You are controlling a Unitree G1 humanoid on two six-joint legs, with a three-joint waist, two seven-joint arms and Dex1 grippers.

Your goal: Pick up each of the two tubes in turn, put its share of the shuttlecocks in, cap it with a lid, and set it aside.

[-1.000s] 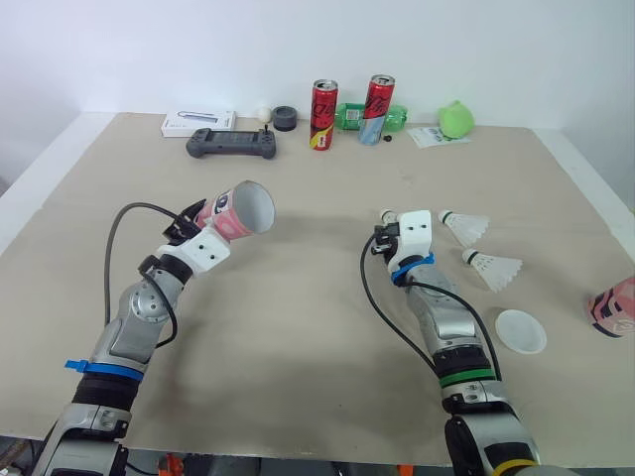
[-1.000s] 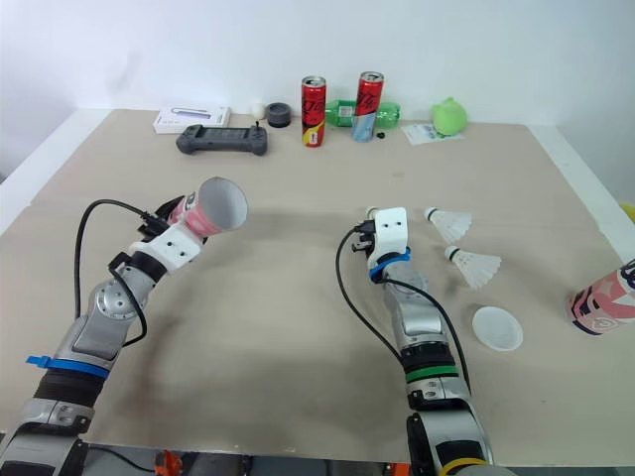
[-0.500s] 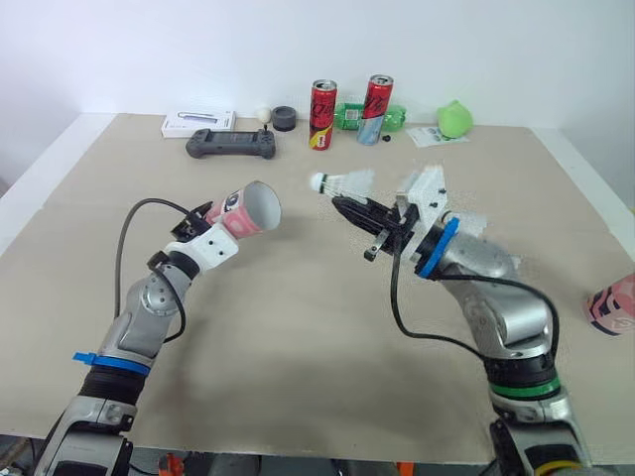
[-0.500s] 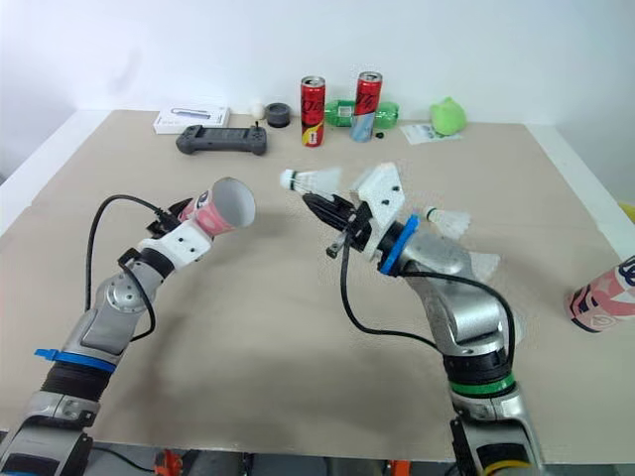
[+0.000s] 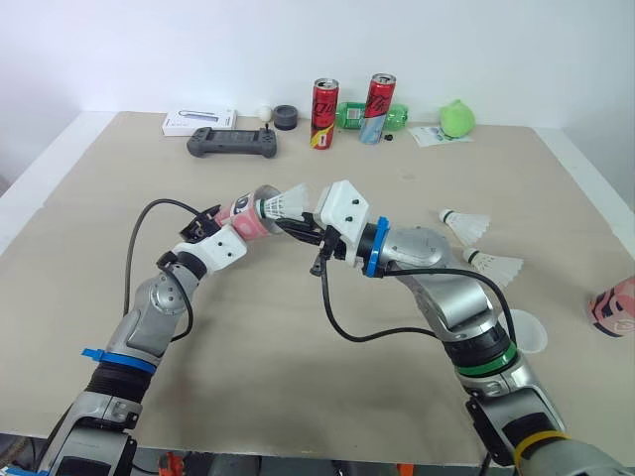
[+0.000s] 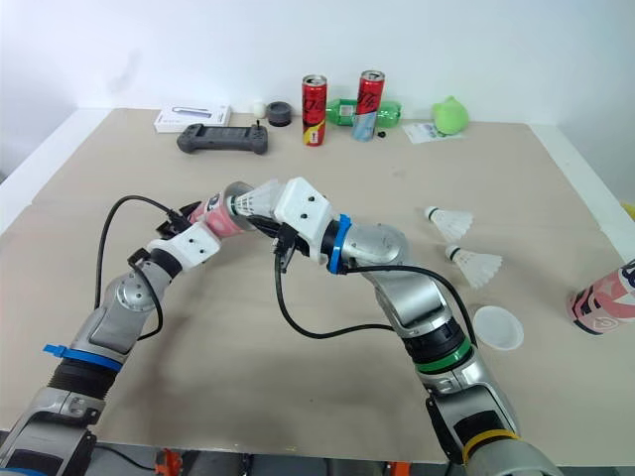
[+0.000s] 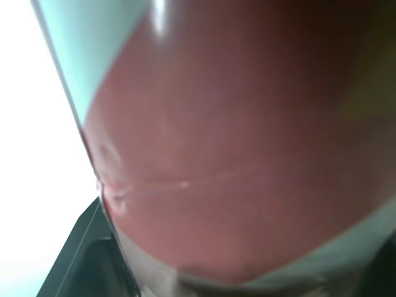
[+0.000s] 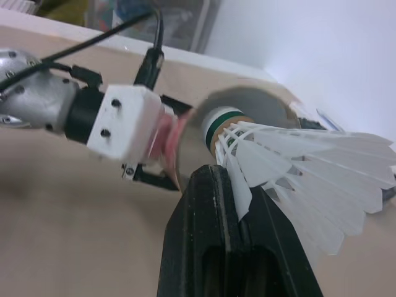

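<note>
The right hand (image 8: 234, 187) pinches a shuttlecock (image 5: 286, 203) by its feather skirt, with the cork end at the open mouth of the pink tube (image 5: 241, 211) above mid-surface. The left hand (image 5: 220, 226) is clamped round that tube, whose long axis tilts up toward the right edge. Its fingers are mostly hidden. By the right edge lie a white lid (image 5: 521, 332), a second tube (image 5: 613, 305) cut off by the frame, then two loose shuttlecocks (image 5: 491, 266). Cans (image 5: 324, 114) stand along the far edge.

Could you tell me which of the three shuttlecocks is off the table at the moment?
The shuttlecock pinched in the right gripper, its cork at the mouth of the pink tube in the left gripper; the other two shuttlecocks lie on the table.
</note>
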